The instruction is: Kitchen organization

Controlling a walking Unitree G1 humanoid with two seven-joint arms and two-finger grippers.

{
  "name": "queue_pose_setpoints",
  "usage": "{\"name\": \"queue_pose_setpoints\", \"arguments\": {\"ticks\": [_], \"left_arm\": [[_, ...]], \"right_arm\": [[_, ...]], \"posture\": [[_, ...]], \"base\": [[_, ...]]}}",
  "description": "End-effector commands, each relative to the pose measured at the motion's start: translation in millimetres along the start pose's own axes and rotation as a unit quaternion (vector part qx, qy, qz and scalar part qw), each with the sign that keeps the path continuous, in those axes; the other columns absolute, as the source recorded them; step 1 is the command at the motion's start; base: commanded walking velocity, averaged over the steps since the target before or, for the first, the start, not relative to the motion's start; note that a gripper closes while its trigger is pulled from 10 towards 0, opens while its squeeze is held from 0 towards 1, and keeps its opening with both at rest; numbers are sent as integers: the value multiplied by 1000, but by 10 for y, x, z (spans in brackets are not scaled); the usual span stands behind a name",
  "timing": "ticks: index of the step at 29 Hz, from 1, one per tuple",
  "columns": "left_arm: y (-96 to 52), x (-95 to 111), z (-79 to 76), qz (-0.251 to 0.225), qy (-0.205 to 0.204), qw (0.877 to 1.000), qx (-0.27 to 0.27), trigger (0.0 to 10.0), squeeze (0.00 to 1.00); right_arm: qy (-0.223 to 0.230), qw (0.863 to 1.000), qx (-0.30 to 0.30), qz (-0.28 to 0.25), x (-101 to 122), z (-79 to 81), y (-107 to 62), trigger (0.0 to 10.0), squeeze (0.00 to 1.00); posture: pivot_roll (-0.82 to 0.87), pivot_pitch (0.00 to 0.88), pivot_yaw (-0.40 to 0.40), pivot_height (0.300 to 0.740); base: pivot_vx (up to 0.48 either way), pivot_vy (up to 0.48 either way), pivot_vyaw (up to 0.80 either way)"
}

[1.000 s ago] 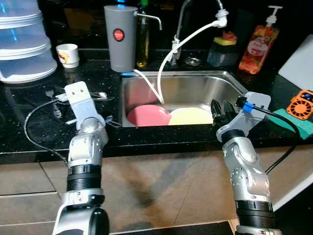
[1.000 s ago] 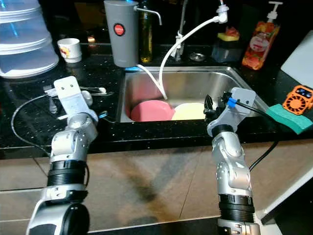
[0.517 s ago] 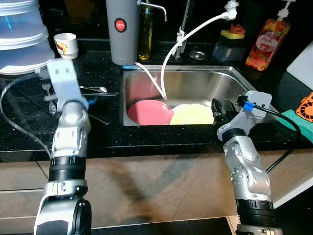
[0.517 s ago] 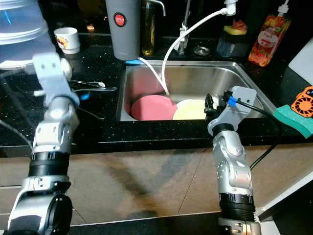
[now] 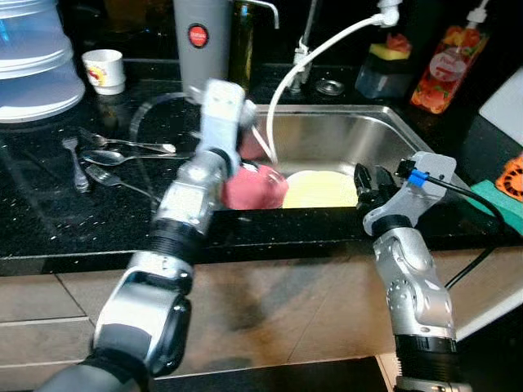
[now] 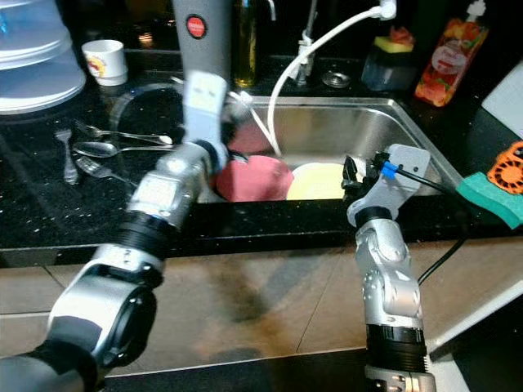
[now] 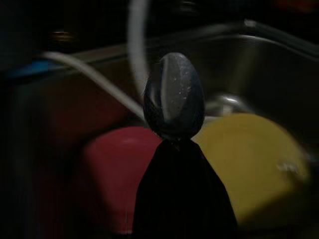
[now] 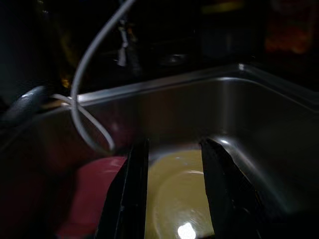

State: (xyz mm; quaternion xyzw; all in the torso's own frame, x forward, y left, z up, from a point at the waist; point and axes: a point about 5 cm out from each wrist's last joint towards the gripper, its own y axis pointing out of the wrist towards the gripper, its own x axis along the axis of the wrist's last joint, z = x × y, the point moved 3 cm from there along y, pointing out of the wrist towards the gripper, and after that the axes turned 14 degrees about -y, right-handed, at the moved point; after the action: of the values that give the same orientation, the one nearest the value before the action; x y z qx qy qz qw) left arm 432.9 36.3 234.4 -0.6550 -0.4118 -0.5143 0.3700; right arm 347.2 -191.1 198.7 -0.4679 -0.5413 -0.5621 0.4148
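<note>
The sink (image 5: 384,135) serves as the landmark. The left gripper (image 7: 174,149) reaches over the sink's left rim, its fingers clenched on a spoon (image 7: 173,95) whose bowl sticks out past the fingertips, above the pink plate (image 5: 253,188) and yellow plate (image 5: 320,189) lying side by side in the basin. The right gripper (image 8: 172,164) rests at the sink's front right edge with its fingers spread apart and nothing between them, pointing over the yellow plate. On the counter left of the sink lie three forks (image 5: 73,159) and another spoon (image 5: 114,155). Behind the sink's left corner stands a grey dispenser (image 5: 196,41), and a white hose (image 5: 327,49) curves down into the basin.
</note>
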Motion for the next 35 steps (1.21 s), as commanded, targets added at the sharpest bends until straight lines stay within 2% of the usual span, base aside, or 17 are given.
{"name": "queue_pose_setpoints", "arguments": {"ticks": [1, 5, 6, 8, 9, 11, 14, 16, 18, 19, 21, 22, 26, 27, 28, 34, 35], "left_arm": [[34, 23, -3, -5, 33, 999, 11, 10000, 1000], [3, 225, -29, -61, 43, 997, -8, 10000, 1000], [-27, 297, 6, -75, 38, 996, -14, 10000, 0], [-68, 372, 158, -85, 40, 996, 5, 10000, 0], [-133, 392, 455, -79, 33, 994, 72, 10000, 0], [-207, 375, 695, -74, 10, 989, 131, 10000, 0], [-387, 294, 1012, -71, -20, 978, 193, 10000, 0], [-439, 273, 1072, -72, -23, 976, 203, 10000, 0], [-771, 84, 1262, -58, -33, 966, 251, 10000, 0], [-771, 84, 1262, -58, -33, 966, 251, 10000, 0], [-1049, -37, 1273, -47, -38, 959, 278, 10000, 0], [-1112, -59, 1231, -47, -40, 958, 282, 10000, 0], [-1162, -72, 1173, -51, -40, 953, 295, 10000, 0], [-1179, -69, 1172, -57, -37, 949, 309, 10000, 169], [-1178, -90, 1184, -57, -41, 945, 320, 10000, 1000], [-1100, -223, 1242, -39, -86, 934, 346, 10000, 1000], [-1056, -237, 1245, -38, -108, 929, 352, 10000, 0]], "right_arm": [[-2, 1000, -6, 1, 15, -18, -31, 10000, 0], [-3, 1000, -12, -2, 30, -52, -37, 10000, 0], [-3, 1000, -14, -3, 32, -64, -34, 10000, 0], [-3, 1000, -15, -3, 32, -71, -27, 10000, 0], [-2, 1000, -12, -4, 31, -52, -12, 10000, 0], [-1, 1000, -8, -4, 30, -30, -4, 10000, 0], [1, 1000, -3, -6, 41, 1, 8, 10000, 0], [2, 1000, -2, -7, 44, 5, 9, 10000, 0], [3, 1000, 1, -3, 23, 17, 27, 10000, 0], [3, 1000, 1, -3, 23, 17, 27, 10000, 0], [6, 1000, 9, 0, -5, 52, 47, 10000, 0], [7, 1000, 14, 2, -14, 76, 57, 10000, 0], [11, 1000, 24, 1, -14, 136, 89, 10000, 0], [12, 1000, 28, 0, -6, 160, 107, 10000, 0], [13, 999, 30, -2, 3, 174, 121, 10000, 0], [12, 1000, 27, -1, 0, 141, 121, 10000, 0], [11, 1000, 25, -1, -4, 129, 114, 10000, 0]], "posture": [[8, 20, -20, 740], [5, 17, -19, 740], [12, 10, -21, 740], [21, 6, -22, 740], [34, 0, -28, 740], [41, 0, -28, 740], [54, 0, -30, 740], [58, 0, -32, 740], [98, 0, -42, 740], [98, 0, -42, 740], [130, 0, -51, 740], [130, 0, -51, 740], [145, 0, -57, 740], [147, 0, -60, 740], [148, 0, -64, 740], [137, 0, -65, 740], [132, 0, -65, 740]], "base": [[0, 0, 0], [0, 0, 0], [0, 0, 0], [0, 0, 0], [0, 0, 0], [0, 0, 0], [0, 0, 0], [0, 0, 0], [0, 0, 0], [0, 0, 0], [0, 0, 0], [0, 0, 0], [0, 0, 0], [0, 0, 0], [0, 0, 0], [0, 0, 0], [0, 0, 0]]}}
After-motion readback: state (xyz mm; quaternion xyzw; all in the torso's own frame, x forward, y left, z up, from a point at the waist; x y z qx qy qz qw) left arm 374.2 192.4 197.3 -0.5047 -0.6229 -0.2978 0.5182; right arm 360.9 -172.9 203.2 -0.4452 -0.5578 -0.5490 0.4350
